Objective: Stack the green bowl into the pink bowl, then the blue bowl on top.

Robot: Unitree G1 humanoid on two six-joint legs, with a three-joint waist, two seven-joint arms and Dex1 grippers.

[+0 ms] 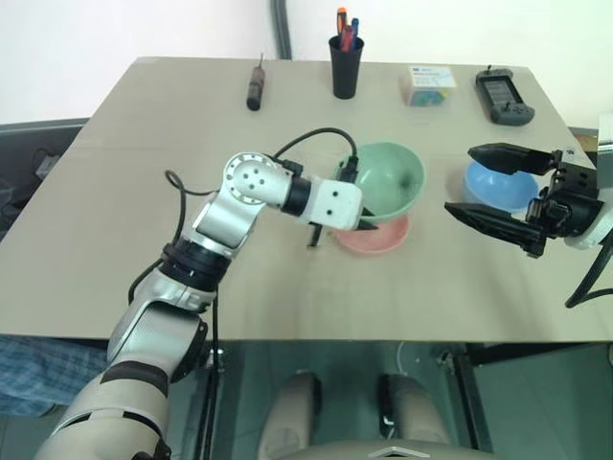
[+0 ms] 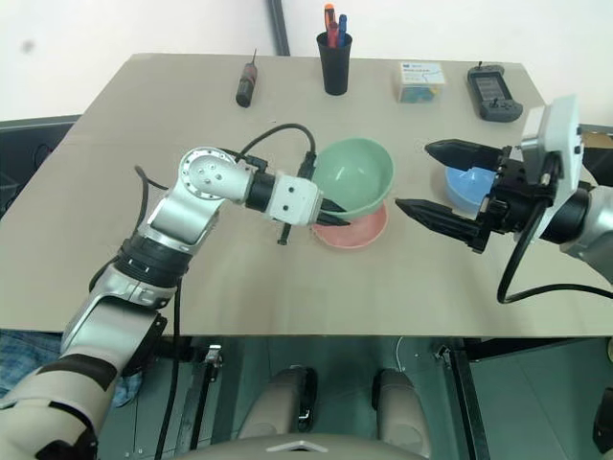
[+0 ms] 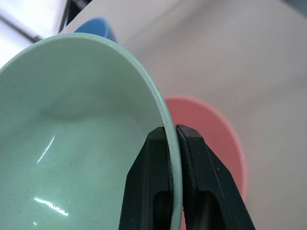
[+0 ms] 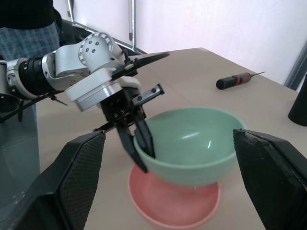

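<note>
A screwdriver (image 1: 255,88) lay at the far left of the surface (image 1: 124,249), well beyond the left gripper (image 1: 362,218). That gripper was clamped tight on the near rim of the green bowl (image 1: 386,180), one finger inside the wall and one outside, as the left wrist view made plain. It held the bowl tilted and lifted, mouth turned partly toward the robot, directly over the pink bowl (image 1: 375,236). The pink bowl sat flat on the surface just beneath the gripper; from the right wrist view the green one seemed to hang clear of it, though I could not be sure. Behind the gripper, at the far edge, stood a black cup (image 1: 346,65) of pens, with a small box (image 1: 428,84) and a black handset (image 1: 504,97) further to the right. The blue bowl (image 1: 499,185) rested on the surface to the right of the left gripper, just behind the right gripper (image 1: 471,182). The right gripper was spread wide and empty, fingers pointing toward the green bowl.
</note>
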